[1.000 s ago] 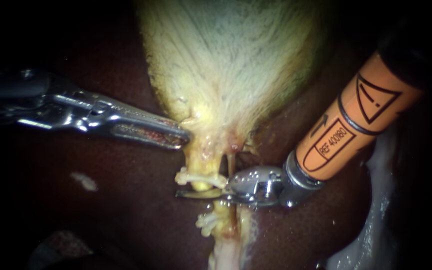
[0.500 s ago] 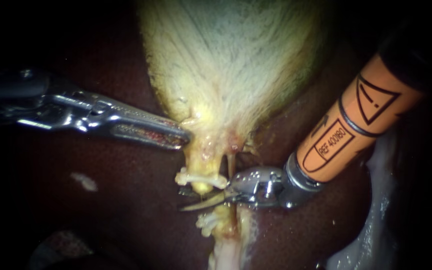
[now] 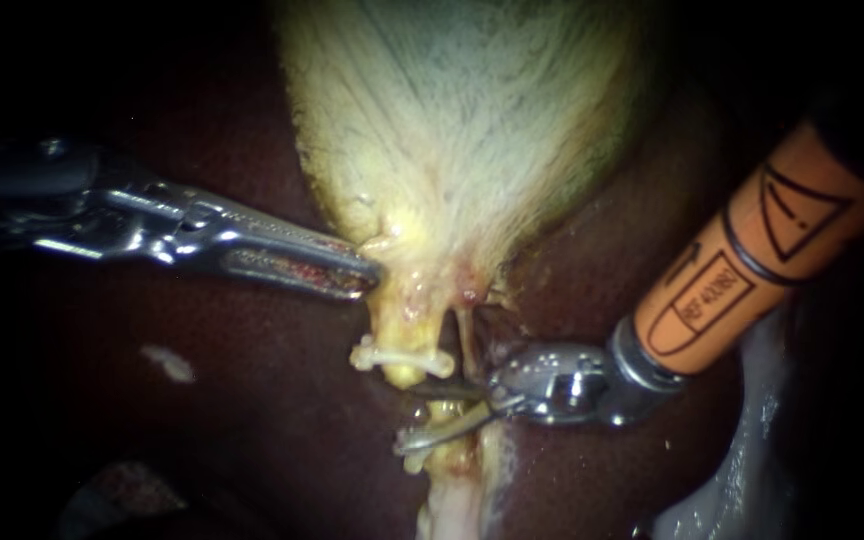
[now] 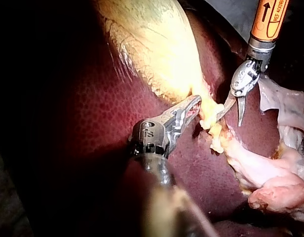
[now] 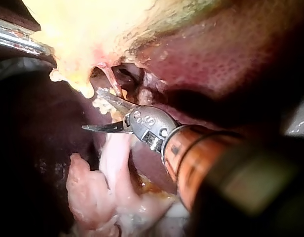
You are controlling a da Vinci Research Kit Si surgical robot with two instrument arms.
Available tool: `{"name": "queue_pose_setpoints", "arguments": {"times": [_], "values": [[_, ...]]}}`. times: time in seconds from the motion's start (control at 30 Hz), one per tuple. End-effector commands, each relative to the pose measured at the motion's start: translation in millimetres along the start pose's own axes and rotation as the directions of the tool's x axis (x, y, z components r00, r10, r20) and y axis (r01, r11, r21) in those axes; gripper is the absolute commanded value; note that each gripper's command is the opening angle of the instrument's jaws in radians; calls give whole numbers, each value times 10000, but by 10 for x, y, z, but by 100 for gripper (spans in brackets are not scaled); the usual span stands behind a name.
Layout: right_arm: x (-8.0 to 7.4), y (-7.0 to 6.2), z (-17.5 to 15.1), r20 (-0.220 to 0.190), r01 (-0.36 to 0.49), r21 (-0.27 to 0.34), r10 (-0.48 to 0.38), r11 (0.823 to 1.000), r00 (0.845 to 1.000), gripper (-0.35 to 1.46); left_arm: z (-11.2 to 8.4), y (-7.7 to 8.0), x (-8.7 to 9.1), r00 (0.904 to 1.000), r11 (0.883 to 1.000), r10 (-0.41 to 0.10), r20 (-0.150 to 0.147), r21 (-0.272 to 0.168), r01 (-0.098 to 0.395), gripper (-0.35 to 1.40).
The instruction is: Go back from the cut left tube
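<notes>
The pale yellow gallbladder (image 3: 462, 130) tapers down to the cut left tube. Its upper stump (image 3: 402, 372) carries a white clip (image 3: 397, 355). The lower stump (image 3: 447, 460) carries another white clip (image 3: 412, 447). My left instrument (image 3: 357, 272) comes in from the left, its jaws shut on the gallbladder's narrow end; the left wrist view shows the same hold (image 4: 191, 106). My right instrument (image 3: 430, 415), on an orange shaft, holds two thin blades open over the gap between the stumps (image 5: 95, 111), gripping nothing.
Dark red liver (image 3: 252, 400) surrounds the gallbladder. A thin second tube (image 3: 464, 335) runs down beside the cut one, just above the right instrument's wrist. Pale loose tissue (image 4: 270, 173) lies beyond the lower stump. White tissue (image 3: 752, 440) borders the right edge.
My right instrument's blades have opened and its shaft has drawn back to the right and slightly down from the tube stumps. The left instrument has held still.
</notes>
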Motion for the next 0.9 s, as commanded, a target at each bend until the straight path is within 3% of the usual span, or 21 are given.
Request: {"name": "queue_pose_setpoints", "arguments": {"times": [0.03, 0.17, 0.3, 0.43, 0.57, 0.7, 0.9], "values": [[-1, 0, -6, -20, 170, -51, -170, 9998, 9999, 104, 0, 0, 0, 10000, 10000, 2, 4, 7, -2, -35], [1, 0, -26, -115, 660, -371, -665, 9971, 9977, 120, 0, 0, 0, 10000, 10000, 4, 4, 9, -4, -35], [12, 0, -55, -308, 1142, -817, -1170, 9901, 9927, 128, 0, 0, 0, 10000, 10000, 4, 4, 9, -4, -35], [22, 4, -94, -337, 1815, -1681, -1897, 9689, 9813, 135, 0, 0, 1, 10000, 10000, 5, 4, 9, -5, -35], [30, 8, -125, -180, 2470, -2148, -2567, 9449, 9663, 136, 0, 0, 0, 10000, 10000, 5, 4, 9, -5, -35], [34, 10, -138, -239, 2951, -2545, -3110, 9209, 9501, 140, 0, 0, 0, 10000, 10000, 3, 4, 7, -3, -35], [35, 10, -133, -356, 3217, -2590, -3419, 9107, 9391, 143, 3, -1, 1, 10000, 10000, 7, 9, -17, -7, -35]]}}
